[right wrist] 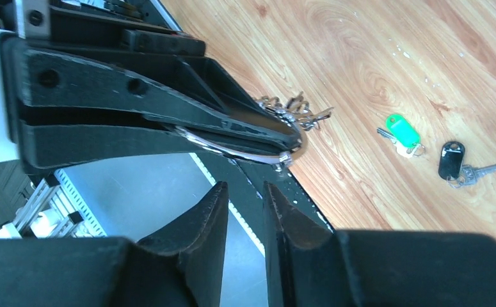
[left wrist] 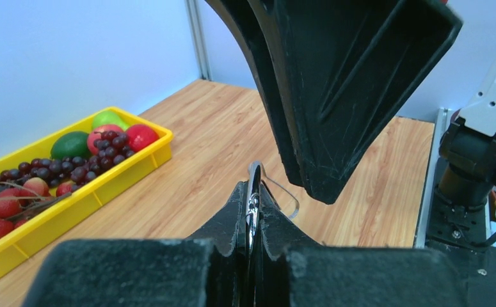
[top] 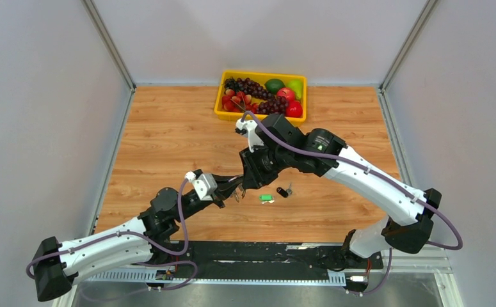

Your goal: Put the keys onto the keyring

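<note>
Task status and materials. Your left gripper [left wrist: 253, 190] is clamped edge-on around the keyring [right wrist: 245, 152], a thin loop of bright steel wire held above the table [right wrist: 373, 57]. Your right gripper [right wrist: 244, 195] stands just below the ring at six o'clock in its own wrist view. Its jaws are parted by a narrow gap and grasp nothing. A small cluster of silver bits [right wrist: 294, 109] hangs at the far end of the ring (keys or chain links, too small to tell). The two loose keys rest on the wood, near the ring at about three o'clock in the right wrist view. The green key [right wrist: 402, 132] has a glossy rounded plastic head and a short metal blade. The black key [right wrist: 452, 160] lies just beside it at four o'clock, with a dark oblong head and a slim silver blade pointing to three o'clock. Judged from this, neither loose key is threaded yet, so each must be picked up, lined up by its hole and worked onto the wire. The table is smooth, pale, grain-printed board. The fingers of both grippers are matt black plastic, faintly scratched. At twelve o'clock on the table in the top view sits a yellow plastic tray [top: 261, 118] of fruit [top: 264, 93], well apart from the work.
</note>
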Robot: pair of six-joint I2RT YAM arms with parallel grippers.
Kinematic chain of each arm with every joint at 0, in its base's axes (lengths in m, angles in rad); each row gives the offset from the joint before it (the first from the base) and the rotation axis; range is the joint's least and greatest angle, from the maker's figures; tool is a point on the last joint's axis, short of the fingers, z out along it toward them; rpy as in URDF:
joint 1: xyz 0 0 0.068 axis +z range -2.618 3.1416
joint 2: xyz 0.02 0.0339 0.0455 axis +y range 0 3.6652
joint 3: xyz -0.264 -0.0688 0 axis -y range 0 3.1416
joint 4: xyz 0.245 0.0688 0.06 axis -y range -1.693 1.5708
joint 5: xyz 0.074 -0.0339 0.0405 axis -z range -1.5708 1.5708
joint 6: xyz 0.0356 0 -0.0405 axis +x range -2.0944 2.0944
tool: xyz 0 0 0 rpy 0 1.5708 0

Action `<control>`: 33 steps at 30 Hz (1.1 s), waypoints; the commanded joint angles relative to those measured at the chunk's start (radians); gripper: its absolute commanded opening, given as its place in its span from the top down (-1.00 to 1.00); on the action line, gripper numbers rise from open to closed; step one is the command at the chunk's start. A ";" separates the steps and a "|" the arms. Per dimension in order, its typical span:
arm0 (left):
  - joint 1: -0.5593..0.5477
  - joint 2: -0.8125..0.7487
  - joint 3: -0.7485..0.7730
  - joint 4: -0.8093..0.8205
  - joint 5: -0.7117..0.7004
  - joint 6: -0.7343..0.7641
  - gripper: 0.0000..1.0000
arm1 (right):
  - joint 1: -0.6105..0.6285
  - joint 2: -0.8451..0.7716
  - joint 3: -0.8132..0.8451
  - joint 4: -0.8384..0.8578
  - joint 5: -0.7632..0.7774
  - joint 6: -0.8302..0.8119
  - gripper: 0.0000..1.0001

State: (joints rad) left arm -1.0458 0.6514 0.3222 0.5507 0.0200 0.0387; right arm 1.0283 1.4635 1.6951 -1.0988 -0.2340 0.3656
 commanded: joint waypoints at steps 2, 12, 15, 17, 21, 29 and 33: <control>-0.003 -0.035 0.029 0.051 0.022 -0.033 0.99 | -0.002 -0.098 -0.030 0.067 0.079 0.023 0.34; -0.004 -0.033 0.044 0.059 -0.014 -0.102 0.99 | 0.002 -0.302 -0.214 0.268 0.205 0.023 0.16; -0.003 -0.043 0.048 0.062 -0.040 -0.120 0.99 | 0.004 -0.391 -0.345 0.415 0.214 0.022 0.15; -0.004 -0.053 0.049 0.068 -0.060 -0.141 0.99 | 0.003 -0.448 -0.444 0.520 0.214 0.033 0.13; -0.003 -0.077 0.054 0.080 -0.082 -0.173 0.99 | 0.005 -0.529 -0.601 0.713 0.190 0.081 0.12; -0.003 -0.110 0.070 0.091 -0.098 -0.218 0.99 | 0.022 -0.632 -0.879 1.122 0.120 0.320 0.12; -0.004 -0.117 0.074 0.106 -0.093 -0.234 0.99 | 0.039 -0.658 -0.973 1.311 0.108 0.439 0.12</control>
State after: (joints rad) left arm -1.0458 0.5488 0.3481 0.5819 -0.0711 -0.1562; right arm 1.0504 0.8417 0.7750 -0.1036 -0.0910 0.6365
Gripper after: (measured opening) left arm 0.044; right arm 0.440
